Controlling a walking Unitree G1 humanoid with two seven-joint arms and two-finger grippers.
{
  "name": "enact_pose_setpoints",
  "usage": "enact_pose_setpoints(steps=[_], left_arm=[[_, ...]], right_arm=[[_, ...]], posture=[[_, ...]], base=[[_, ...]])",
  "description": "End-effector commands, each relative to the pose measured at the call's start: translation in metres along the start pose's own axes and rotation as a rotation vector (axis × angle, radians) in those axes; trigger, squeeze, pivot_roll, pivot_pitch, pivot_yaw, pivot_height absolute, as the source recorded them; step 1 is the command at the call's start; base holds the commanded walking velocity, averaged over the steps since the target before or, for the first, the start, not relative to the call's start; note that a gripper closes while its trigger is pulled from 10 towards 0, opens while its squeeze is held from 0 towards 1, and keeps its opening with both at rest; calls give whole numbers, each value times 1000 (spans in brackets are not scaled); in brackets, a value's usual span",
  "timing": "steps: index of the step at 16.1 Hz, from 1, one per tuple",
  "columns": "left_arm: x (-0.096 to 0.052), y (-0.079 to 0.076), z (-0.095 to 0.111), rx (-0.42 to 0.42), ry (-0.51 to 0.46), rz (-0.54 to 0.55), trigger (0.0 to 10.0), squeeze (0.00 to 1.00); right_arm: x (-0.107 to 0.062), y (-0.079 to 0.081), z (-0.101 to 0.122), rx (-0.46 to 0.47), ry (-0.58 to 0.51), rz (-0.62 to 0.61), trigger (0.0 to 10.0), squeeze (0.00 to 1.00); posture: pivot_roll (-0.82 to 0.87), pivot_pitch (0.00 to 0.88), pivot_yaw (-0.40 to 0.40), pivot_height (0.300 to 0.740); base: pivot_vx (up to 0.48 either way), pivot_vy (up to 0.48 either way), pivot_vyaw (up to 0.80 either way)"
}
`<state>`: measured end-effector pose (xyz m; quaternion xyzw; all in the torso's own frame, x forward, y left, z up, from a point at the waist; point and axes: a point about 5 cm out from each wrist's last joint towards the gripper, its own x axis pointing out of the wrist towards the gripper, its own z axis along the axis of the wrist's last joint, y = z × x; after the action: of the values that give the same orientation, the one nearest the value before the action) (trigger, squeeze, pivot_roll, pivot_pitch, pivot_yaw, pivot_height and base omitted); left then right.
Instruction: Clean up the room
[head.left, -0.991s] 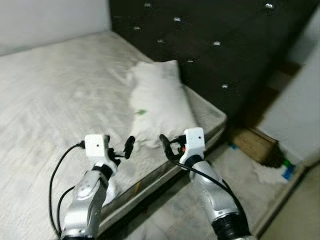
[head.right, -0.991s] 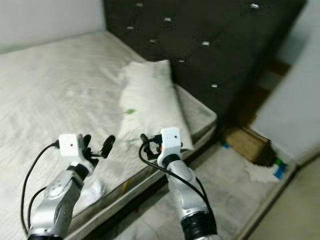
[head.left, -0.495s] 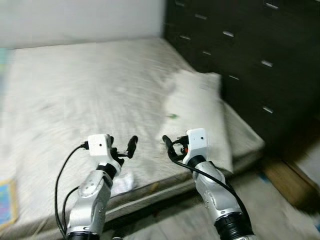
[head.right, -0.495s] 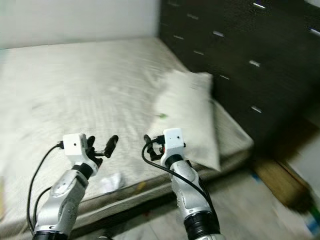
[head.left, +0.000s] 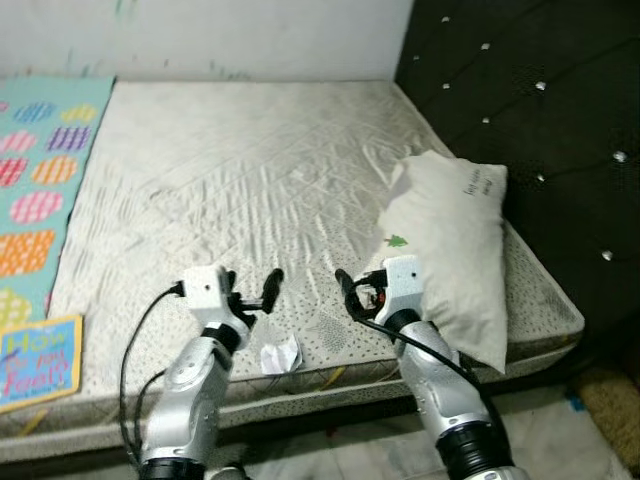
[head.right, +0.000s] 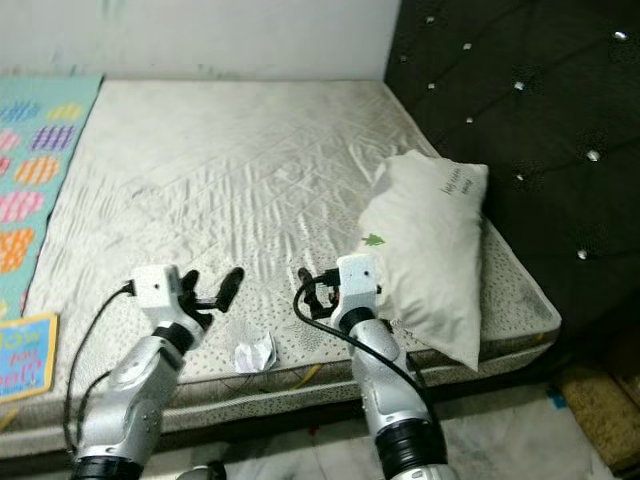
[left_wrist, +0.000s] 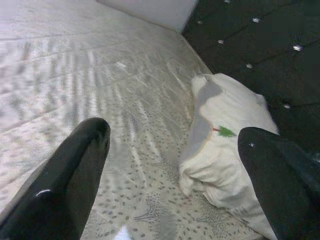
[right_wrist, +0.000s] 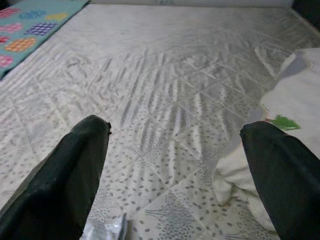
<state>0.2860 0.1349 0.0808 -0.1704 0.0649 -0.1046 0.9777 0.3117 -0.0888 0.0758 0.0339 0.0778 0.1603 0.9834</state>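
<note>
A crumpled white wrapper (head.left: 280, 355) lies on the grey mattress (head.left: 240, 180), close to its front edge. My left gripper (head.left: 252, 292) hovers open well above and to the left of it, nothing between its fingers. My right gripper (head.left: 358, 295) is also open and empty, to the right of the wrapper and beside the near end of a white pillow (head.left: 452, 250). The pillow has a small green mark and lies along the mattress's right side. In the right wrist view the wrapper (right_wrist: 102, 230) shows as a pale scrap, with the pillow (right_wrist: 287, 130) beyond.
A dark tufted headboard (head.left: 520, 100) rises on the right. A colourful spotted mat (head.left: 40, 170) covers the bed's left side, with a blue and yellow card (head.left: 35, 360) at the front left corner. A white wall stands behind the bed; pale floor (head.left: 560, 450) lies below.
The camera has swung left, so the whole bed, the mat and the card are now in sight. Both arms keep the same raised pose with open fingers.
</note>
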Motion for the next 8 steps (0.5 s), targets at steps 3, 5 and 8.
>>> enact_pose_setpoints(steps=[3, 5, 8], left_arm=[[1, -2, -2, -26, 9, -25, 10000, 0], [1, -2, -1, -25, 7, -27, 10000, 0], [1, -2, -1, -18, 7, -31, 10000, 0]], right_arm=[[1, 0, 1, 7, -5, -7, 10000, 0], [1, -1, 1, 10, -4, -11, 10000, 0], [2, 0, 1, 14, -4, -13, 10000, 0]], posture=[[-83, 67, -84, 740], [-83, 67, -84, 740], [-82, 72, -83, 740]], base=[[80, 0, 154], [274, 0, 0], [280, 0, 0]])
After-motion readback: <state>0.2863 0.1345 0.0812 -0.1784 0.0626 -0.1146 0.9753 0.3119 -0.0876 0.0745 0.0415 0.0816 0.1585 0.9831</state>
